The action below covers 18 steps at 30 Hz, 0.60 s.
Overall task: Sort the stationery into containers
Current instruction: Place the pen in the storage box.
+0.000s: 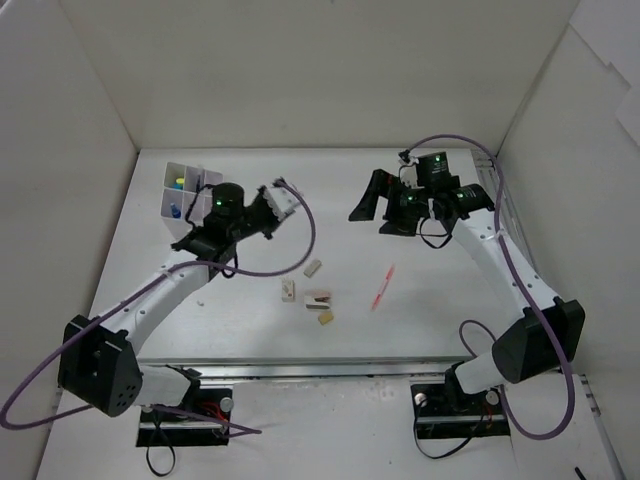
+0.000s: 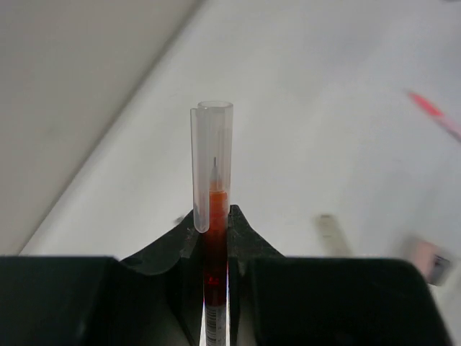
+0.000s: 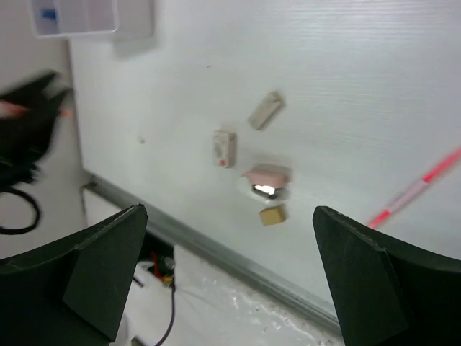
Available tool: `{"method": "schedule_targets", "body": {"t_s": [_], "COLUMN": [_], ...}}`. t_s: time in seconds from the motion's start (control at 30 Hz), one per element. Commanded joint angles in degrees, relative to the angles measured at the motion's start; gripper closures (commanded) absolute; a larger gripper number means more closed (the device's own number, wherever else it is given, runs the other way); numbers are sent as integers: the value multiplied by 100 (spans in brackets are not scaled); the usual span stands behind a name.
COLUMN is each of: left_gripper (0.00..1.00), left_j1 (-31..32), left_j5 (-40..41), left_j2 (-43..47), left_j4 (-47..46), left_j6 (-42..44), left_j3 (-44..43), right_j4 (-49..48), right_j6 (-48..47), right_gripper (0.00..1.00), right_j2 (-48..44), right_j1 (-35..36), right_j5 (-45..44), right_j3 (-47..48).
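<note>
My left gripper [image 1: 268,212] is shut on a thin red pen with a clear cap [image 1: 283,200], held just right of the white grid box [image 1: 197,176]. In the left wrist view the pen [image 2: 214,166] stands up between the closed fingers [image 2: 241,231]. The box holds a yellow-green highlighter [image 1: 178,181] and a blue-capped item [image 1: 174,211]. A second red pen [image 1: 383,287] lies mid-table. A beige eraser [image 1: 313,268], a white eraser [image 1: 289,291], a pink eraser [image 1: 318,298] and a tan eraser [image 1: 326,318] lie in a cluster. My right gripper [image 1: 375,213] is open and empty, raised above the table.
White walls enclose the table at the back and on both sides. The right wrist view shows the erasers [image 3: 266,180], the loose pen [image 3: 418,187], the box [image 3: 79,18] and the metal front edge [image 3: 238,263].
</note>
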<state>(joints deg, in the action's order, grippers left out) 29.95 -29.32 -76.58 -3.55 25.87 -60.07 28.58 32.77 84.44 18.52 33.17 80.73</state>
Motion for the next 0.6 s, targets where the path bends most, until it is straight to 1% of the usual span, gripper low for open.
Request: {"method": "schedule_targets", "body": {"t_s": [0.0,0.03,0.07,0.1,0.13,0.17,0.2,0.33,0.4,0.43,0.47,0.53,0.57], "left_gripper": [100,100,100,100,100,100,100,100,100,100,98,97,97], "left_j1": [-1200,-1646,-1851,-2036,-2220,-2535,-2678,-3100,-3249,-3250,-3320,-3400,-3469], "left_j5": [743,883,1215,1375,1403,1499,1465,1272,1271,1271,1428,1455,1325], "left_j2": [293,144,4,-137,-460,-664,-831,-1919,-2229,-2535,-2694,-3115,-3257], "left_j4": [-1419,-1586,-1596,-1622,-1570,-1613,-1622,-1613,-1649,-1675,-1675,-1640,-1614], "left_j6": [-1187,-1363,-1504,-1836,-1918,-2049,-2190,-2384,-2463,-2472,-2673,-2745,-2797], "left_j3": [-162,-250,-372,-652,-837,-970,-1310,-2086,-2506,-2631,-2771,-3158,-3264], "right_j4": [218,210,192,183,183,175,183,148,131,122,130,113,122], "right_j6": [-456,-491,-552,-605,-632,-693,-772,-834,-860,-878,-887,-896,-896], "right_gripper": [2,2,2,2,2,2,2,2,2,2,2,2,2], "right_j2": [-402,-472,-490,-508,-551,-569,-578,-648,-622,-596,-570,-499,-473], "right_j1": [-165,-182,-191,-209,-174,-226,-244,-376,-445,-429,-455,-490,-507], "right_j5": [-1414,-1584,-1725,-2004,-2120,-2200,-2340,-2657,-2710,-2710,-2702,-2658,-2658], "right_j3": [-223,-285,-338,-469,-514,-566,-654,-857,-927,-953,-962,-1024,-1041]}}
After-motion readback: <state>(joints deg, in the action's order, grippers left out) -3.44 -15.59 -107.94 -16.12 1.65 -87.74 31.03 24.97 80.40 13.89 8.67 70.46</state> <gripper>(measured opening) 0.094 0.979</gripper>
